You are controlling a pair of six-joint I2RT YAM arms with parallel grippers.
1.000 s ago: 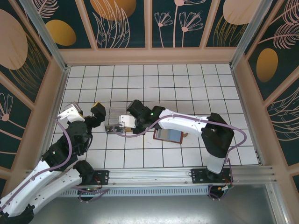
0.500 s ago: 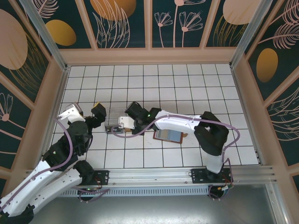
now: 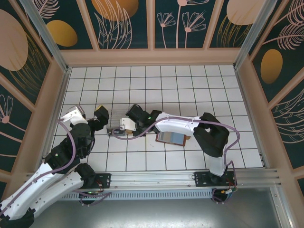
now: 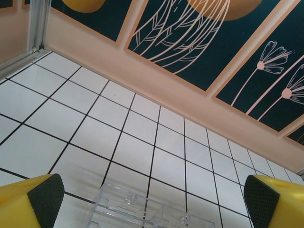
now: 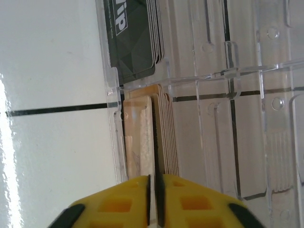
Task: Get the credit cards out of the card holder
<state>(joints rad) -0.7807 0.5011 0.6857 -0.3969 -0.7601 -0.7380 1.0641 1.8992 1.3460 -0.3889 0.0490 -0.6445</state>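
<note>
Two grippers are seen above the white tiled table [image 3: 156, 90] in the top view. The left gripper [image 3: 99, 114] is held at the left of the frame, and in its wrist view its black pads [image 4: 45, 194] are spread wide toward the lower corners, with nothing gripped between them. A clear plastic box [image 4: 135, 211] lies at the bottom edge of that view. The right gripper [image 3: 119, 129] is stretched leftward over that box, just left of centre in the top view. In the right wrist view its yellow fingers [image 5: 118, 204] are drawn almost together at the bottom edge, and a thin beige card [image 5: 153, 166] is seen edge-on in the narrow slot between them. Whether it is actually pinched cannot be told. A stack of beige cards [image 5: 167, 133] is stood in the box's lower compartment, and dark cards [image 5: 130, 38] in the upper one. The card holder [image 3: 171, 137] is laid open, blue-grey side up, right of centre beside the right forearm, apart from the box.
</note>
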